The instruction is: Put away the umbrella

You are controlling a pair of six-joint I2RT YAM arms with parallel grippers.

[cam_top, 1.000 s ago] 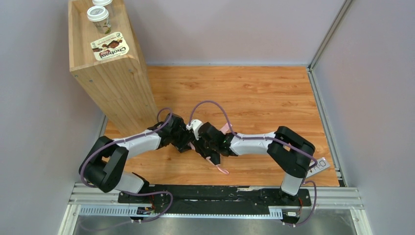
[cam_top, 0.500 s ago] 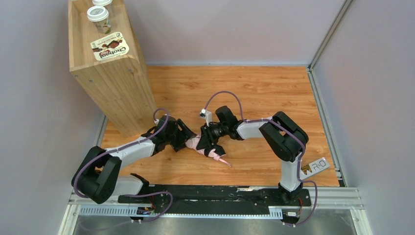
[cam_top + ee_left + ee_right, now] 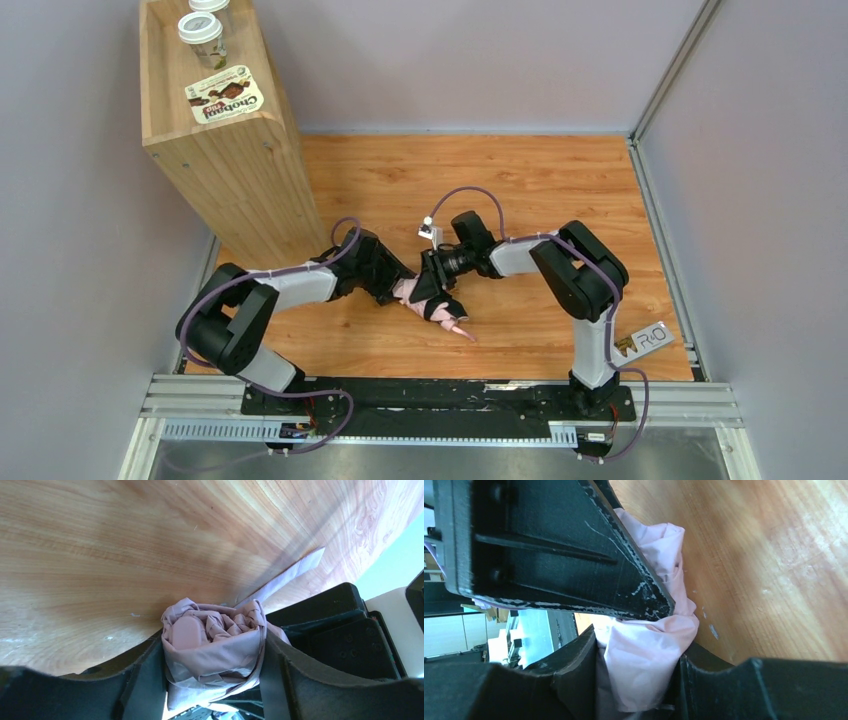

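Top external view gives me the table [image 3: 520, 180] with the tall wooden box [image 3: 240, 190] at its far left corner, and both arms bent inward to meet just right of and nearer me than that box. Between them, on the boards, lies the umbrella [image 3: 412, 293], folded down to a small pink bundle. The left gripper [image 3: 392, 287] has its fingers set wide with the crumpled fabric filling the gap and pressing on both. The right gripper [image 3: 436, 292], on the side away from the box, pinches a fold more narrowly. I judge the collapsing and gathering done. The thin pink strap [image 3: 295, 574] trails loose on the wood, so wrapping, fastening and stowing remain.
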